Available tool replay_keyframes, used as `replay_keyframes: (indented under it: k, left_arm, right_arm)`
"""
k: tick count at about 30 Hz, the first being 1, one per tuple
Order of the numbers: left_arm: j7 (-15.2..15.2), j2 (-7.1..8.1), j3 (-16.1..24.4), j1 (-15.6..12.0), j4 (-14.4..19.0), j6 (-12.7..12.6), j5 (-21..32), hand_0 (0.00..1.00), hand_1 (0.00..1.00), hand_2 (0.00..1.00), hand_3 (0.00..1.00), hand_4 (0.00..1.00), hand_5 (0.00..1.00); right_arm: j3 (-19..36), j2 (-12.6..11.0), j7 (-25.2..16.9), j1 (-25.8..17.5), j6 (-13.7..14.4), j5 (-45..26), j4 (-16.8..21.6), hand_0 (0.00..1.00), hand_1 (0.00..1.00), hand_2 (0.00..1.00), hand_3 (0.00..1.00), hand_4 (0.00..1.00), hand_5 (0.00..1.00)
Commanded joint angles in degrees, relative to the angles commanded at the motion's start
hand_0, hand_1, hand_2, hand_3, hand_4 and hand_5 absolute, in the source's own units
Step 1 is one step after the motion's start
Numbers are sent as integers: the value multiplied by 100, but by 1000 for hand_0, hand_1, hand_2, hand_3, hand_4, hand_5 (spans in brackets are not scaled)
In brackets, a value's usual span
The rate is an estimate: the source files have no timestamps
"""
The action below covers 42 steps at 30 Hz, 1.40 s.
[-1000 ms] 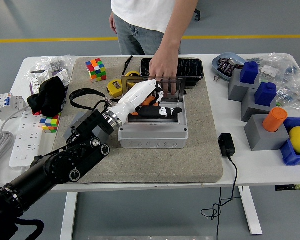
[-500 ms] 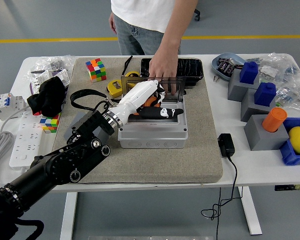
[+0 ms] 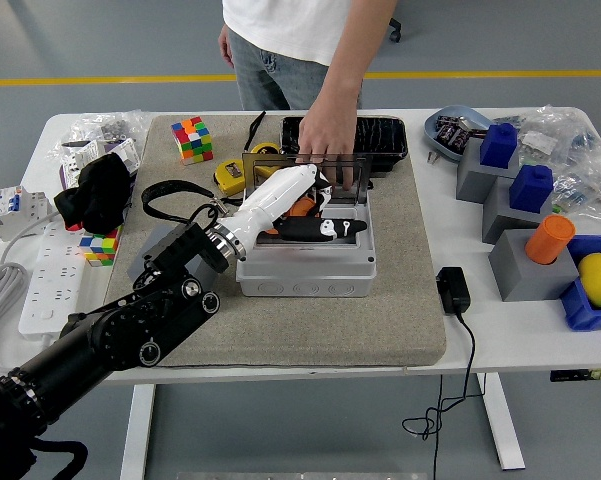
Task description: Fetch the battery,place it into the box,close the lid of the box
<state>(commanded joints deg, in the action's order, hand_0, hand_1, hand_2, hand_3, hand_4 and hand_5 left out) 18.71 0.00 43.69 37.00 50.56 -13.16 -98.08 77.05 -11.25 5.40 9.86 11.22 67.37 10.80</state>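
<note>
The left hand [image 3: 280, 200] — white, on a black arm — reached from the near left into the open grey box [image 3: 305, 262] on the grey mat [image 3: 400, 300]. Its fingers pointed to the far right over the box's inside; whether they gripped anything could not be told. An orange thing [image 3: 302, 208], maybe the battery, showed just beside the hand inside the box. A person's hand [image 3: 328, 135] held the upright clear lid [image 3: 342, 178] at the box's far edge — fingers reaching down behind it.
</note>
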Motion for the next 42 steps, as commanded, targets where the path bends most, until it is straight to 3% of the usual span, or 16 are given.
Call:
replay_keyframes:
  k: [4,5,10,11,20,22,23,28,29,34,35,38,40,41,42]
  left_arm:
    - [-22,0,13,0,-12,83,-18,171,170,179,160,993,785]
    - [-22,0,14,0,-13,94,-17,248,448,301,274,998,813]
    - [-56,0,7,-1,-30,192,-27,248,448,301,274,998,813]
    - [-57,0,7,-1,-33,201,-25,419,531,467,431,998,838]
    - [-62,0,0,-18,25,253,5,451,543,488,451,998,846]
    - [-75,0,8,-24,103,266,7,451,543,488,451,998,846]
    - [-145,0,19,-32,215,357,8,607,628,581,542,998,897]
    - [-368,0,15,-66,689,665,-17,607,628,581,542,998,897]
    - [-393,0,15,-71,733,697,-15,691,664,610,568,998,969]
    - [-715,0,80,-165,1165,1206,325,691,664,610,568,998,969]
    - [-868,2,186,-226,1322,1446,536,728,681,632,587,998,998]
    - [-1192,28,452,-331,1639,2017,888,728,681,632,587,998,998]
    - [-1485,54,735,-398,1871,2527,1144,728,681,632,587,998,998]
    - [-1602,62,851,-431,1954,2747,1280,751,733,683,661,998,998]
    - [-1735,70,975,-464,2039,2970,1478,751,733,683,661,998,998]
  right_arm:
    - [-8,-2,-2,4,1,-7,3,998,994,895,857,998,998]
    - [-9,-3,-2,4,2,-8,3,998,994,895,857,998,998]
    - [1,-6,-1,5,-4,-3,1,998,994,895,857,998,998]
    - [4,-7,-1,5,-3,-2,1,998,992,892,857,998,998]
    - [-16,-9,3,-5,-6,-14,2,998,990,892,856,998,998]
    - [-22,-9,3,-7,-5,-22,3,998,990,892,856,998,998]
    - [-27,-8,4,-7,-6,-27,4,998,988,889,857,998,998]
    - [-3,-7,8,-21,-8,-6,-1,998,988,889,857,998,998]
    - [-5,-7,8,-22,-7,-8,-1,998,987,889,857,998,998]
    - [-14,-3,9,-26,3,-25,7,998,987,889,857,998,998]
    - [-7,-1,9,-30,5,-25,8,998,986,887,857,998,998]
    - [9,3,10,-39,-2,-22,6,998,986,887,857,998,998]
    - [29,5,11,-39,-11,-8,0,998,986,887,857,998,998]
    - [39,7,10,-39,-12,-5,0,998,983,887,856,998,998]
    - [50,10,10,-38,-12,-2,1,998,983,887,856,998,998]
